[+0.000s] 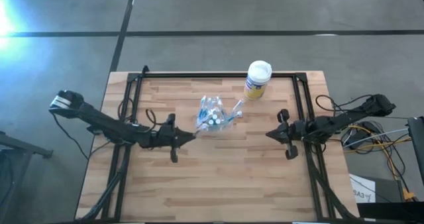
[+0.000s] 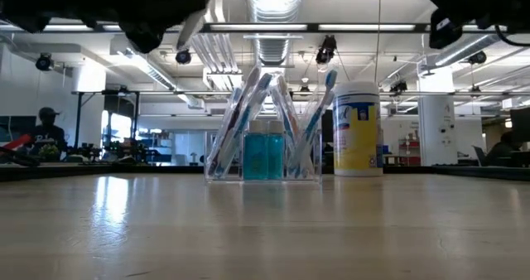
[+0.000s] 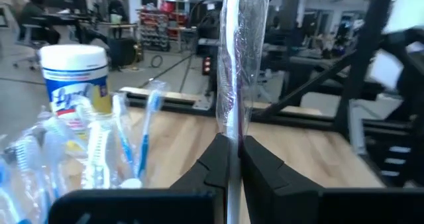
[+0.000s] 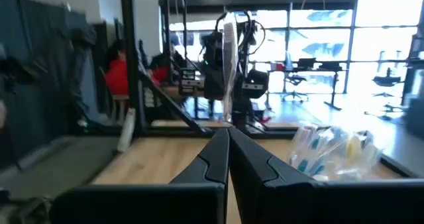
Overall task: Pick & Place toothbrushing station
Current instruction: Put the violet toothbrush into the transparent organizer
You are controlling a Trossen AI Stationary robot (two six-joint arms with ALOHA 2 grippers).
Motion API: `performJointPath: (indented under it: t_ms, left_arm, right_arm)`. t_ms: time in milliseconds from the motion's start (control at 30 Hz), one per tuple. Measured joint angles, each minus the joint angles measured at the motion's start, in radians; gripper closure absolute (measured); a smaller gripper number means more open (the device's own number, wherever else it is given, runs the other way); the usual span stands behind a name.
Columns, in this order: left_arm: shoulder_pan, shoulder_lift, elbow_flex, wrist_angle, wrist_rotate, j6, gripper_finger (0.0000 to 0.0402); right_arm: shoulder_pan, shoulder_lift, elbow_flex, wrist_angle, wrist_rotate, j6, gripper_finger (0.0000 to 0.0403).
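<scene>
The toothbrushing station (image 1: pixel 213 114) is a clear plastic holder with several toothbrushes and small bottles of blue liquid, standing on the wood table's far middle. It also shows in the low view (image 2: pixel 265 152) and the left wrist view (image 3: pixel 99 151). My left gripper (image 1: pixel 191 136) is just left of and nearer than the station, above the table, shut on a toothbrush in a clear wrapper (image 3: pixel 237 65). My right gripper (image 1: pixel 270 134) is shut and empty at the table's right, and its closed fingers show in the right wrist view (image 4: pixel 228 136). My left gripper pinches the wrapped toothbrush's white handle (image 3: pixel 233 136) between its two fingers. The fingers come level from the table's left and lie across the handle. The brush sticks out on both sides of the fingers and is lifted clear of the table (image 2: pixel 195 19).
A yellow canister with a white lid (image 1: pixel 257 79) stands at the table's far edge, right of the station. A black frame (image 1: pixel 218 75) runs along the table's far and side edges. People sit in the room behind the table (image 2: pixel 45 131).
</scene>
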Motion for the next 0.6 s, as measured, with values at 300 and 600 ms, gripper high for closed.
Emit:
performJointPath:
  t_ms: [300,600]
  left_arm:
    - [0.126,0.187,0.119,0.072,0.275,0.096,0.038]
    - [0.159,0.408,0.333,0.069,0.341,0.14,0.038]
  right_arm:
    - [-0.091,0.238,0.077,0.11,-0.156,-0.095,0.0394]
    - [-0.111,0.458,0.076,0.36,-0.157,-0.069,0.0322]
